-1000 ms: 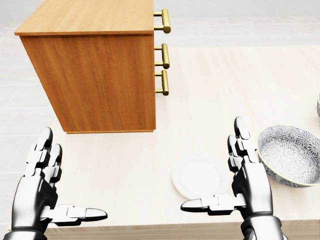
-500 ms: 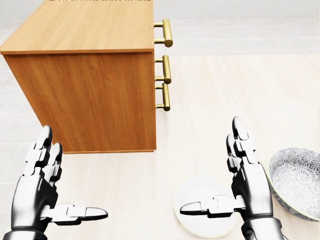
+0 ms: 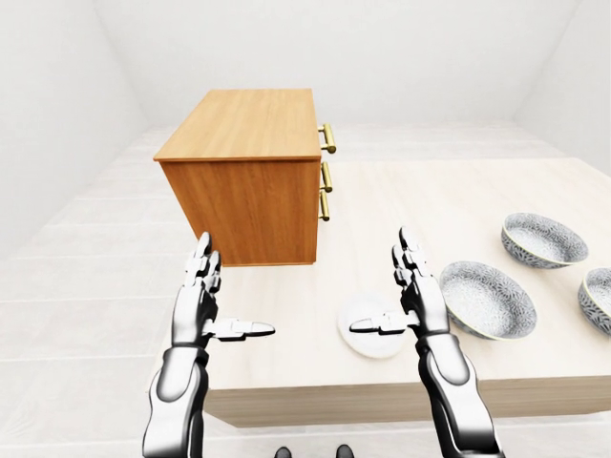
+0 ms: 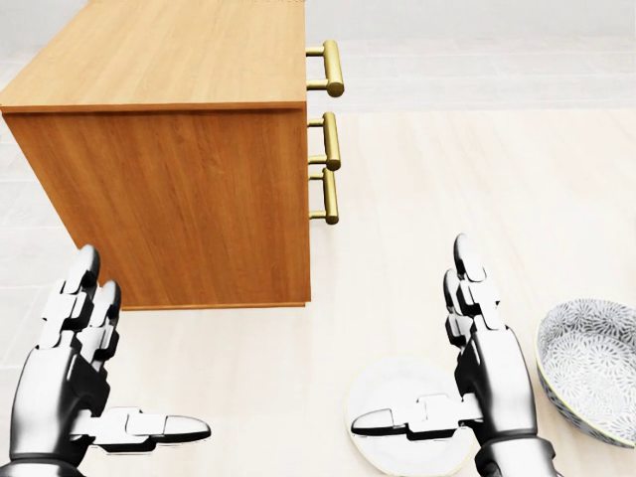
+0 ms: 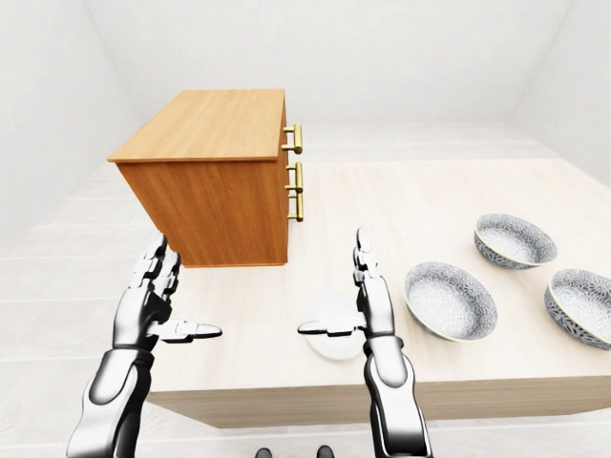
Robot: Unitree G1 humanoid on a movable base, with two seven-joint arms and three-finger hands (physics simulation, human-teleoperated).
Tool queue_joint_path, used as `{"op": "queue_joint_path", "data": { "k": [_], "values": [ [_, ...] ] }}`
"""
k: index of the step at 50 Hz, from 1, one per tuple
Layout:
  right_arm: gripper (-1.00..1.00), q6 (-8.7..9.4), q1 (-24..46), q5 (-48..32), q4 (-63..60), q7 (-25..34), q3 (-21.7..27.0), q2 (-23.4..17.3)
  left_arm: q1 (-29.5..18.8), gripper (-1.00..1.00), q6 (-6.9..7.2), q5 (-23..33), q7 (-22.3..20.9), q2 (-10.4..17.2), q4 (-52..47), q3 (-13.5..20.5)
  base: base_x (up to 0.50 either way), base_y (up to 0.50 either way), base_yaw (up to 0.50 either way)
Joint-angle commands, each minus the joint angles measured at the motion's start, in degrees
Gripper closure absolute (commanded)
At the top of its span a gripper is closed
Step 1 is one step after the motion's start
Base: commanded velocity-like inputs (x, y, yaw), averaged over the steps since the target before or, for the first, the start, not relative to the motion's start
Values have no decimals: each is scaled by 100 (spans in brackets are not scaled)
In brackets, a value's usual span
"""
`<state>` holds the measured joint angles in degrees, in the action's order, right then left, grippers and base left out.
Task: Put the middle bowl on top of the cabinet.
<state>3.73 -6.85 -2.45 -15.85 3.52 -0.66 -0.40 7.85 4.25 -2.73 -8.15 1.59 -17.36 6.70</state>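
Just by the bottom edge of the table (image 3: pixel 430 200), left hand (image 3: pixel 196 310) and right hand (image 3: pixel 420 305) hover empty, fingers spread wide.

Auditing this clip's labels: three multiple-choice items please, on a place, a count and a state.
1. In the eye views, the orange-brown wooden cabinet with brass handles stands on the pale wooden table at its: A left end; B middle; C right end.
2. Grey patterned bowls on it: A two; B three; C four.
3. The silver left hand and right hand are: A both open, empty; B both fisted; C right gripping bowl.
Key: 1A, it fills the left end; 2B, three show, right-eye view; 3A, both spread flat, nothing held.
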Motion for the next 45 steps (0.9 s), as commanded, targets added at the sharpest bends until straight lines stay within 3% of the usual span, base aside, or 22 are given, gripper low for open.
{"op": "queue_joint_path", "data": {
  "k": [1, 14, 30, 32, 37, 40, 41, 42, 43, 44, 45],
  "values": [
    [-100, 6, -88, -30, -149, 31, -53, -3, 21, -100, 75, -9, -43, -13, -140, 47, 27, 0, 0],
    [-100, -2, -119, -53, -191, 8, -45, 5, 47, -100, 72, -9, -52, -31, -137, 73, 37, 0, 0],
    [-100, 89, -153, -108, -375, 7, -65, -7, 63, -100, 75, 45, 0, -43, -236, 97, 1, 0, 0],
    [-100, 92, -171, -156, -410, -7, -85, -8, 34, -100, 14, 171, 133, -52, -217, 113, 0, 0, 0],
    [-100, 43, -169, -328, -381, -83, -105, -26, 32, -100, 4, 155, 101, -29, -192, 122, 0, 0, 0],
    [-100, -85, -188, -578, -326, -183, -120, -65, 56, -100, 23, 91, -2, 4, -201, 146, 0, 0, 0],
    [-100, -138, -210, -672, -332, -230, -109, -79, 91, -100, -326, 87, -50, -17, 69, 153, 0, 0, 0],
    [-100, -128, -219, -750, -359, -259, -94, -90, 87, -100, -490, 92, -66, -20, 236, 161, 0, 0, 0],
    [-100, -121, -228, -833, -396, -292, -75, -99, 80, -100, -571, 95, -70, -17, 325, 170, 0, 0, 0],
    [-100, -137, -262, -946, -473, -311, -60, -134, 66, -100, -236, 77, -44, 13, 3, 184, 0, 0, 0],
    [-100, -107, -282, -1069, -521, -342, -41, -150, 79, -100, -453, 98, -60, -2, 207, 186, 0, 0, 0]
  ]
}}
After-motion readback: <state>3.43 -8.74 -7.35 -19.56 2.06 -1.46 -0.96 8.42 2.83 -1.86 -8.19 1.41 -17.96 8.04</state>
